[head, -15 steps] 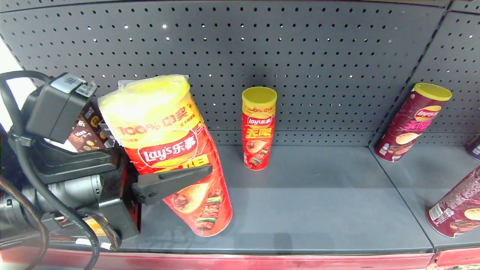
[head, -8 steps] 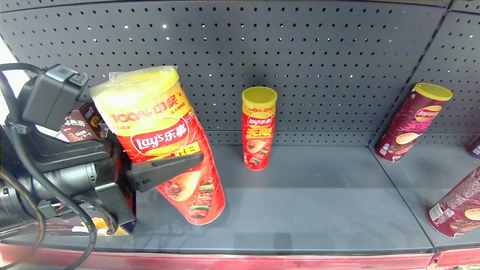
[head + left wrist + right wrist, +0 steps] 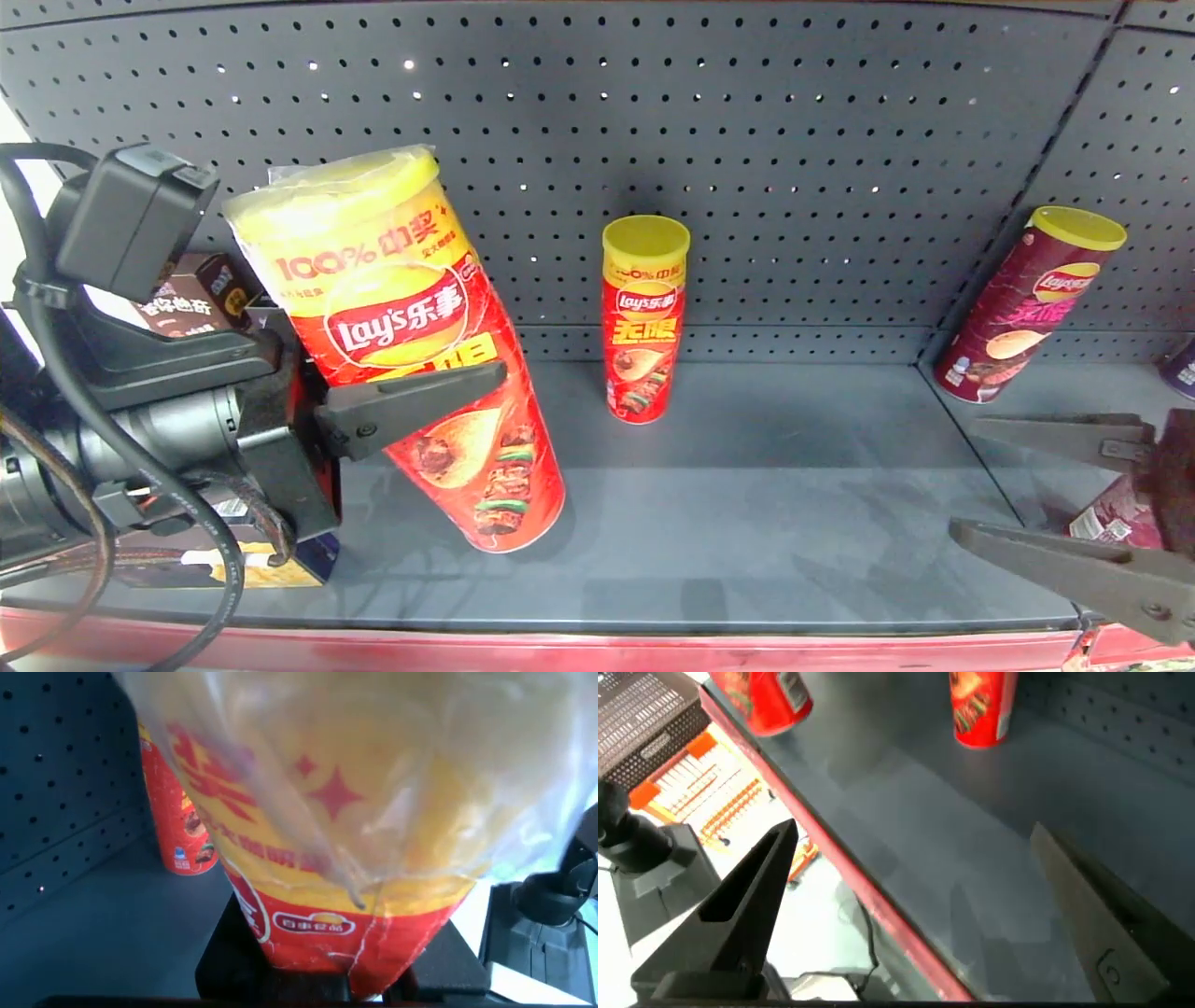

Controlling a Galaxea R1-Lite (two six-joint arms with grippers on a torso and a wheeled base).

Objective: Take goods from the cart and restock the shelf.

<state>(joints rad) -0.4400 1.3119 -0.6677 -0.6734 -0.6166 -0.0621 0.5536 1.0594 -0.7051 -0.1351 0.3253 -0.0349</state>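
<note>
At frame left my left gripper (image 3: 448, 373) clamped the tilted can (image 3: 401, 299) mid-body to stand it on the shelf (image 3: 747, 485); my right gripper (image 3: 966, 478), lower right, gaped wide.

The large chip canister (image 3: 411, 355) is coloured red below and yellow above, marked with a red-and-white oval logo and pictured skewers, and its pale yellow lid is covered by clear film. The small chip canister (image 3: 644, 317) is printed in the same red and yellow. The maroon chip canister (image 3: 1027, 303) is capped in yellow. The pegboard back panel (image 3: 747, 140) is finished in dark grey and patterned with rows of small round holes. The shelf deck (image 3: 766, 504) is painted plain grey and edged by a red front strip (image 3: 653, 651). The right gripper (image 3: 963, 478) is coloured dark grey
</note>
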